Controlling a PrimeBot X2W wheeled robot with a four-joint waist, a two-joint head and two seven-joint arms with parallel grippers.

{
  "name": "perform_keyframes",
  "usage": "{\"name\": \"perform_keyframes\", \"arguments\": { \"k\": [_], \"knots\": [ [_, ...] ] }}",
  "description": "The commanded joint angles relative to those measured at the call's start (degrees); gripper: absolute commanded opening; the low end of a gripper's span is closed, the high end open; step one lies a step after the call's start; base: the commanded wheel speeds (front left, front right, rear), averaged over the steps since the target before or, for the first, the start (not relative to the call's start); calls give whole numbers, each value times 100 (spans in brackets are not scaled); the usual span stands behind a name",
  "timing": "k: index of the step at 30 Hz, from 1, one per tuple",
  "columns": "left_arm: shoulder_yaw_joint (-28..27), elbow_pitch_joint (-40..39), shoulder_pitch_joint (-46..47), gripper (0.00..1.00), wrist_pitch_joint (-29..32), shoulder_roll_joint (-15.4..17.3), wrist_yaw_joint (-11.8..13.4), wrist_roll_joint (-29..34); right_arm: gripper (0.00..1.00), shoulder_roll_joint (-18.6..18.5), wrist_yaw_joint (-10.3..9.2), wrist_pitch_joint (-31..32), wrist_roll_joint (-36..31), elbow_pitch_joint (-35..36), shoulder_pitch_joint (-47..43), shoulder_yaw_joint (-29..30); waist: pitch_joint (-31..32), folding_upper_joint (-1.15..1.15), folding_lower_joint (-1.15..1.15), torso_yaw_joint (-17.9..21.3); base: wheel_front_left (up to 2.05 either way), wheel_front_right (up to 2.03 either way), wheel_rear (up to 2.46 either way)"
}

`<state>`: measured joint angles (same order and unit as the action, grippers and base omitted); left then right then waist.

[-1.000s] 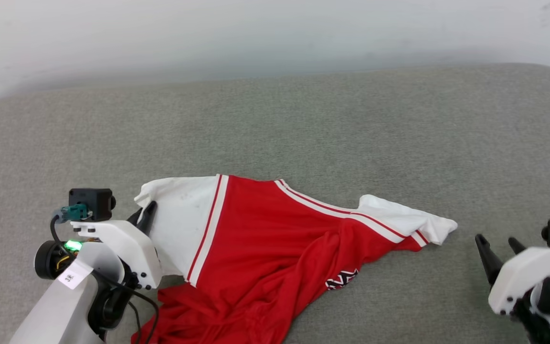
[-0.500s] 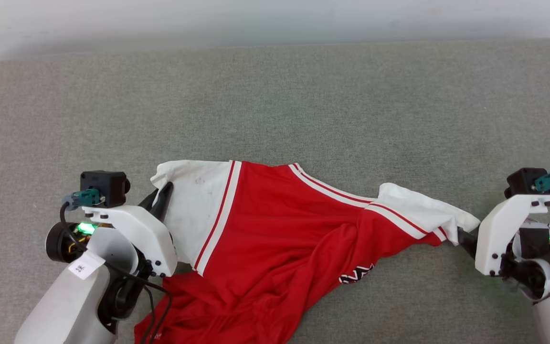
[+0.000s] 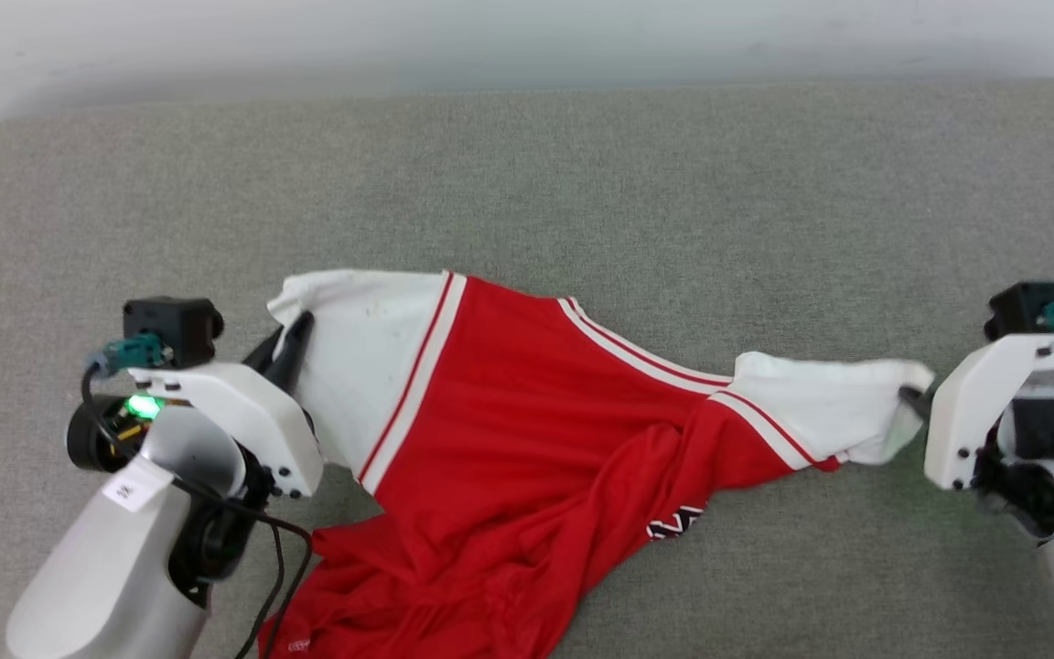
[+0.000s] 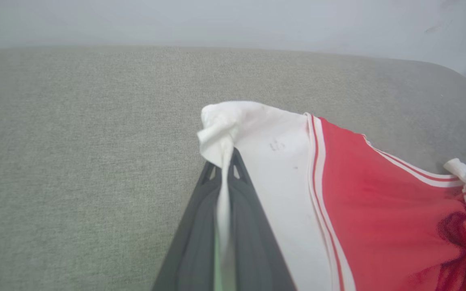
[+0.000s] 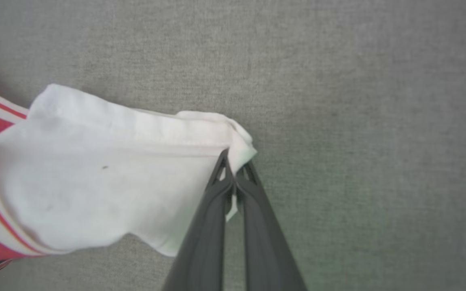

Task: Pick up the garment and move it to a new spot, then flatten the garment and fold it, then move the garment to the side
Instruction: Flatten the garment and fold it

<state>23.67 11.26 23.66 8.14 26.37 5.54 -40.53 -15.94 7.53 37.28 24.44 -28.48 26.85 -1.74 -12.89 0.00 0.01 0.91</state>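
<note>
The garment (image 3: pixel 527 430), a red jersey with white sleeves and striped trim, lies stretched across the grey cushion. My left gripper (image 3: pixel 294 334) is shut on the white left sleeve's edge (image 4: pixel 223 133), the cloth pinched between its dark fingers (image 4: pixel 200 226). At the other end my right gripper (image 3: pixel 911 401) is shut on the tip of the white right sleeve (image 5: pixel 233 145). The red body (image 3: pixel 454 567) bunches in folds toward the near edge, with a black-and-white zigzag pattern showing on a crease.
The grey fabric surface (image 3: pixel 582 183) stretches wide behind the garment, ending at a pale wall (image 3: pixel 527 37) at the back. Its rounded corner (image 4: pixel 451 76) shows at the far right in the left wrist view.
My right gripper came in from the lower right, reached the white right sleeve and shut on it. Both sleeves have moved a little and the shirt is pulled wider. The head camera shifted too.
</note>
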Motion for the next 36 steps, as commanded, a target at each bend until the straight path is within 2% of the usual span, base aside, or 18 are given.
{"name": "perform_keyframes", "arguments": {
  "k": [1,6,11,16,25,36],
  "knots": [
    [-57,4,125,0,-61,9,2,-1,0,-85,-8,-106,-86,65,116,21,46,0,-1,4,0,0,0],
    [-143,195,545,0,-170,-31,-29,15,0,-183,-8,-612,-340,244,423,115,214,0,-1,24,0,0,0],
    [-206,450,1125,0,-286,-129,-91,43,0,-127,-7,-1039,-685,363,795,244,324,0,-1,62,0,0,0],
    [-274,920,1841,0,-395,-195,-196,85,0,-64,-7,-1205,-936,317,1351,352,307,0,-1,138,0,0,0],
    [-322,2041,3424,0,-826,-303,-447,284,0,-36,-7,-1687,-1387,-2,2860,438,-17,0,-1,249,0,0,0],
    [-419,3012,5307,0,-1747,-70,-698,702,0,61,-7,-2489,-1820,-535,4830,368,-606,0,-1,366,0,0,0]
  ]
}}
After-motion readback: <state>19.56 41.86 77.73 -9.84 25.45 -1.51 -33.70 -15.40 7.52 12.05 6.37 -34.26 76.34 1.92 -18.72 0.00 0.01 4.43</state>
